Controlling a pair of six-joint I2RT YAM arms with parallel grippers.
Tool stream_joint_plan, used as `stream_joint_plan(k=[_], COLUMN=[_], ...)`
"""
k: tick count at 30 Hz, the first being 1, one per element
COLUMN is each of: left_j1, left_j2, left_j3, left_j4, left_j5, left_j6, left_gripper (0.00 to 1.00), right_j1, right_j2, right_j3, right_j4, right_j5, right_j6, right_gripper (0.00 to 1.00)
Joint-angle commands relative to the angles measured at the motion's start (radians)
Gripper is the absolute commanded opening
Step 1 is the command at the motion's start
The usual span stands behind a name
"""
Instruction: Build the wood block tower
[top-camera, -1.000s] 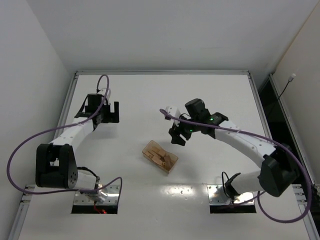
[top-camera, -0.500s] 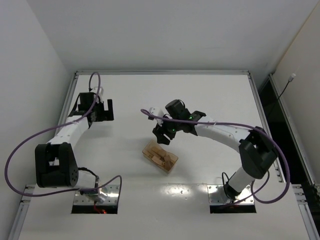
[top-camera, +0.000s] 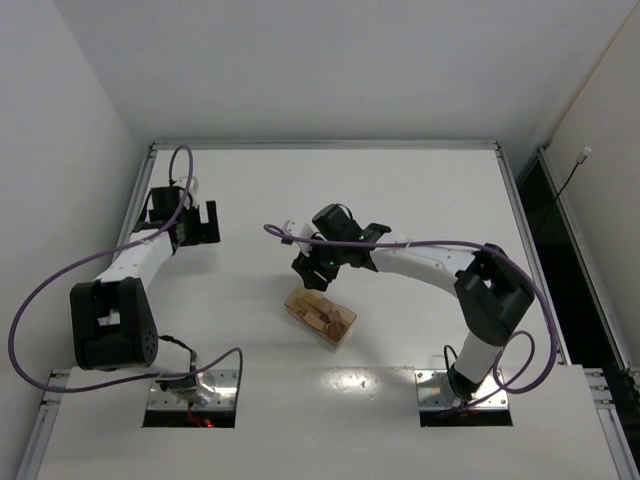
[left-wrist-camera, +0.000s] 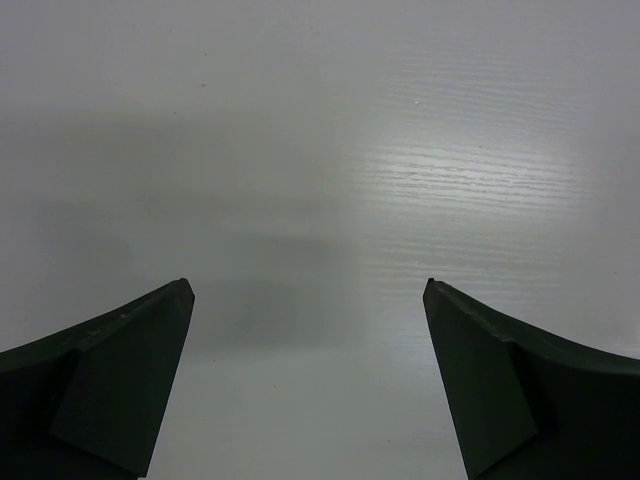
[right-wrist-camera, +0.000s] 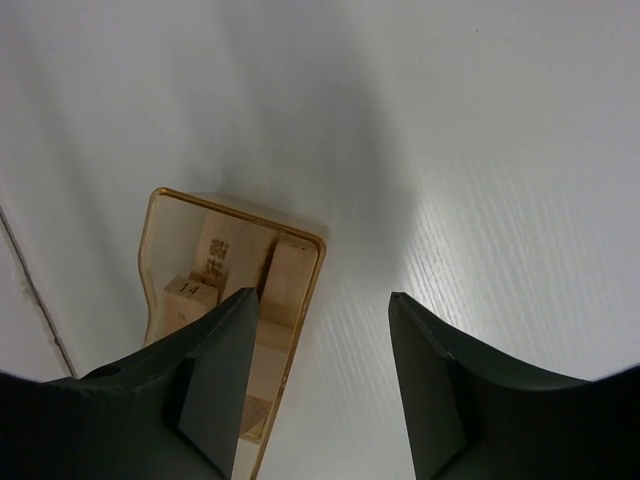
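Several small light-brown wooden blocks (right-wrist-camera: 288, 285) lie packed inside a translucent amber plastic box (top-camera: 320, 312) (right-wrist-camera: 150, 260) near the table's middle. My right gripper (top-camera: 312, 272) (right-wrist-camera: 322, 300) is open and empty. It hovers just above the box's far-left end, its left finger (right-wrist-camera: 215, 380) over the box and its right finger over bare table. My left gripper (top-camera: 196, 226) (left-wrist-camera: 305, 290) is open and empty over bare table at the far left, well away from the box.
The white table (top-camera: 420, 190) has a raised metal rim along its far and side edges. White walls stand close at left and back. A dark gap runs past the right edge (top-camera: 545, 220). Purple cables loop off both arms.
My right gripper has swung left and toward the box, from right of it to over its far-left end. My left gripper has drifted left and slightly farther back.
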Motion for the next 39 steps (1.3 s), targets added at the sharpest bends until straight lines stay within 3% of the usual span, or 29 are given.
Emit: stream_joint_plan(k=[1, 19, 25, 26, 27, 28, 31, 35, 39], left_j1=[0.015, 0.015, 0.015, 0.015, 0.015, 0.015, 0.015, 0.015, 0.015], left_j2=[0.001, 0.059, 0.079, 0.079, 0.089, 0.089, 0.098, 0.098, 0.079], left_j3=[0.022, 0.04, 0.05, 0.05, 0.05, 0.05, 0.05, 0.059, 0.048], left_j4=[0.02, 0.029, 0.029, 0.039, 0.039, 0.039, 0.039, 0.039, 0.048], left_j5=[0.02, 0.03, 0.03, 0.03, 0.03, 0.03, 0.03, 0.03, 0.007], left_j6=[0.015, 0.005, 0.005, 0.005, 0.005, 0.005, 0.005, -0.004, -0.028], left_gripper=[1.0, 1.0, 1.0, 1.0, 1.0, 1.0, 1.0, 1.0, 1.0], right_j1=[0.001, 0.001, 0.001, 0.001, 0.001, 0.001, 0.001, -0.008, -0.008], right_j2=[-0.001, 0.051, 0.082, 0.103, 0.103, 0.112, 0.113, 0.054, -0.051], right_j3=[-0.008, -0.04, -0.04, -0.029, -0.029, -0.02, -0.02, -0.029, -0.039], right_j4=[0.033, -0.007, -0.036, -0.047, -0.047, -0.047, -0.058, -0.021, 0.086], right_j5=[0.038, 0.029, 0.02, 0.01, 0.009, 0.009, 0.009, 0.123, 0.458], right_j6=[0.018, -0.009, -0.018, -0.018, -0.018, -0.018, -0.018, 0.015, 0.032], right_gripper=[0.5, 0.38, 0.21, 0.11, 0.11, 0.0, 0.0, 0.0, 0.0])
